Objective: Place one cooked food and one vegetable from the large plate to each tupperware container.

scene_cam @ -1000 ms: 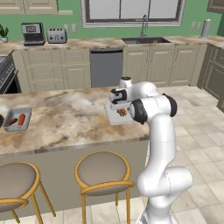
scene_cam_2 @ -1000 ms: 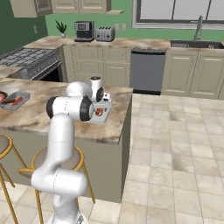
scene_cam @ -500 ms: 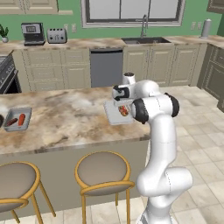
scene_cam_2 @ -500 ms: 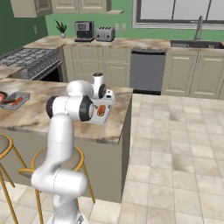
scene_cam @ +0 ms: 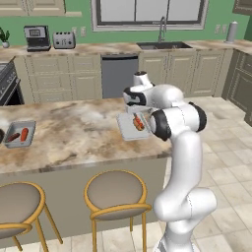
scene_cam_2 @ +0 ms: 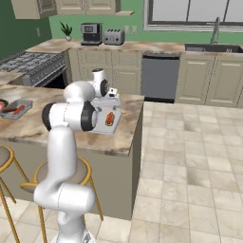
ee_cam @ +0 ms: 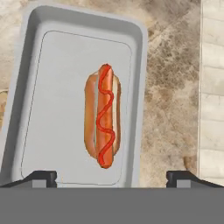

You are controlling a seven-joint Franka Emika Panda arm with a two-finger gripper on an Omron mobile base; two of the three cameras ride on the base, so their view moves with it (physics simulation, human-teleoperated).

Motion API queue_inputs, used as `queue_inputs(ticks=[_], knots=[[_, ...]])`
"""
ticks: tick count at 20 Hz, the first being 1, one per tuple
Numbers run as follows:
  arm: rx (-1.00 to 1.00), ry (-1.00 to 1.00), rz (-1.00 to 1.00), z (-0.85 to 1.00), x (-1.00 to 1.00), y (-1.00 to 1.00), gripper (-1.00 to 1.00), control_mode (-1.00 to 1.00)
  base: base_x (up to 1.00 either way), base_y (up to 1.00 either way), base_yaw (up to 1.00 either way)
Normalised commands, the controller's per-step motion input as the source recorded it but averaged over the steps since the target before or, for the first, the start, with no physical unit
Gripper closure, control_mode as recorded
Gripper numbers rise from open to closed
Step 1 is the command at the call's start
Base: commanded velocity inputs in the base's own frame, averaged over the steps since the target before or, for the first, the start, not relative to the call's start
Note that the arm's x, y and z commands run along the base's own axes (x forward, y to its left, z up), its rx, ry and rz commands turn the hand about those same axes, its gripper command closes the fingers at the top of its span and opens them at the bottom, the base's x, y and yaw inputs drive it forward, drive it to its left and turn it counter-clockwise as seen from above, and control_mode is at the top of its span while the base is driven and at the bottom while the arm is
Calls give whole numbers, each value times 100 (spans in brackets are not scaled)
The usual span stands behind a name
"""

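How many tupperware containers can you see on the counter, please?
2: one tupperware container under the claw, holding a hot dog; the other at the counter's far left end.

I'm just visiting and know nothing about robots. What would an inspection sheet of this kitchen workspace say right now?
Surface: marbled island counter, two stools tucked under it.
Job's things: near tupperware container holds one hot dog with a ketchup squiggle, no vegetable beside it; far container at the counter's left end holds two reddish items, too small to identify.
Clutter: nothing seen.
Tool: tool open, above the near container, holding nothing.
Cables: nothing seen.
Surroundings: back counter with sink faucet, toaster, coffee machine; dishwasher below; tiled floor.
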Motion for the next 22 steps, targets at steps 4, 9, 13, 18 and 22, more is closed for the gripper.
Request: queue_inputs(ticks=[4,9,13,18,22], knots=[[3,2,-2,62,-100,0,-100,-100,0,0,0],[7,0,-5,48,-100,-1,-100,-100,0,0,0],[6,-2,-4,14,-100,0,-100,-100,0,0,0],[5,2,-4,45,-100,0,-100,-100,0,0,0],[1,8,-2,21,-85,-5,-100,-100,0,0,0]])
